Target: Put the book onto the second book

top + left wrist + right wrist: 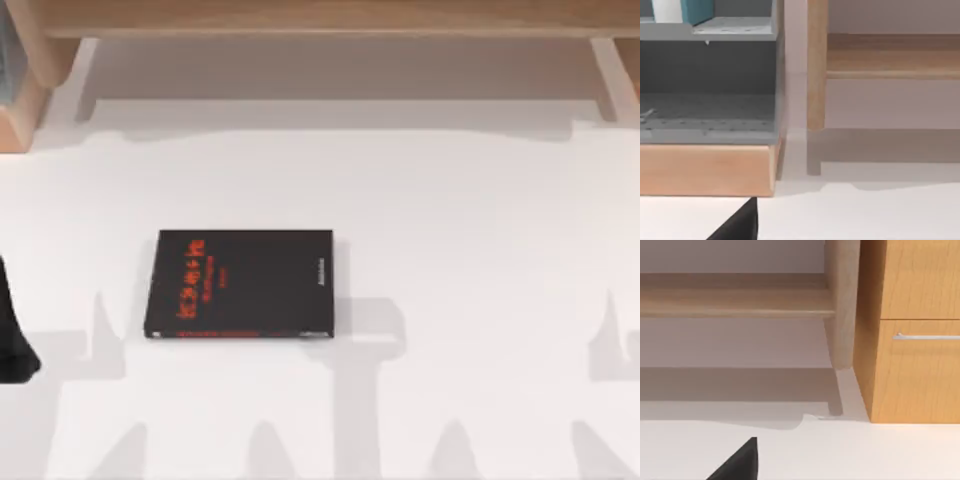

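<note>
Table carries one second book, black, lying flat at 9 o'clock of centre. One light blue book stands on a grey shelf; probably stiff, light, slick-covered, so grasp across the spine. Left arm sits at 9 o'clock; gripper state cannot be told.

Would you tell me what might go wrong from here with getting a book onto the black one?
The black book lies loose on the white table; a book set down off-centre may shove it or overhang. A blue-and-white item, possibly the book to fetch, stands in a grey shelf by a wooden post; the left arm, at the table's left edge, might knock these.
</note>
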Available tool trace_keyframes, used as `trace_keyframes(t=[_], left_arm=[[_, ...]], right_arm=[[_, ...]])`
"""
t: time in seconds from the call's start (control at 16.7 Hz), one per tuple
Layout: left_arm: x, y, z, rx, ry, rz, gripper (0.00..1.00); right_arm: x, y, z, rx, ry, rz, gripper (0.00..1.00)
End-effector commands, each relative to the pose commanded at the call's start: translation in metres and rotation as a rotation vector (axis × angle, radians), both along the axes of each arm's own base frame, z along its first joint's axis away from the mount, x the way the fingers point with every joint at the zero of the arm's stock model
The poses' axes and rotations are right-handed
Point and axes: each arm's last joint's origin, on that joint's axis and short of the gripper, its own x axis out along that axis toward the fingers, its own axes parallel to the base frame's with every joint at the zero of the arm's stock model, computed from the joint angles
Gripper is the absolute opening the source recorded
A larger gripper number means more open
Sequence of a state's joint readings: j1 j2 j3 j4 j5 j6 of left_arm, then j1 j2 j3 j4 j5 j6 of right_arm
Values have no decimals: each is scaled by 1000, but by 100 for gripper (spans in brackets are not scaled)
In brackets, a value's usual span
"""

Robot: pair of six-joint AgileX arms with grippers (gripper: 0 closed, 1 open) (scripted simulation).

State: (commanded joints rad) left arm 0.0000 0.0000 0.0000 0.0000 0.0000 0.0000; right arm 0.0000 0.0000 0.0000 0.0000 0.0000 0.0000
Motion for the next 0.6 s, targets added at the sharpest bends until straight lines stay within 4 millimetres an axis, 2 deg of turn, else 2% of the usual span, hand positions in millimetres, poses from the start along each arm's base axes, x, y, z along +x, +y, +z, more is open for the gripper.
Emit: trace_keyframes(t=[0.18,0.3,0.48,0.6], left_arm=[[0,0,3,0,-3,0,100],[1,1,17,-1,-19,-1,100],[8,5,55,-2,-48,-3,100],[22,9,86,-2,-57,-5,100]], right_arm=[[0,0,0,0,0,0,100],[0,0,0,0,0,0,100],[0,0,0,0,0,0,100],[0,0,0,0,0,0,100]])
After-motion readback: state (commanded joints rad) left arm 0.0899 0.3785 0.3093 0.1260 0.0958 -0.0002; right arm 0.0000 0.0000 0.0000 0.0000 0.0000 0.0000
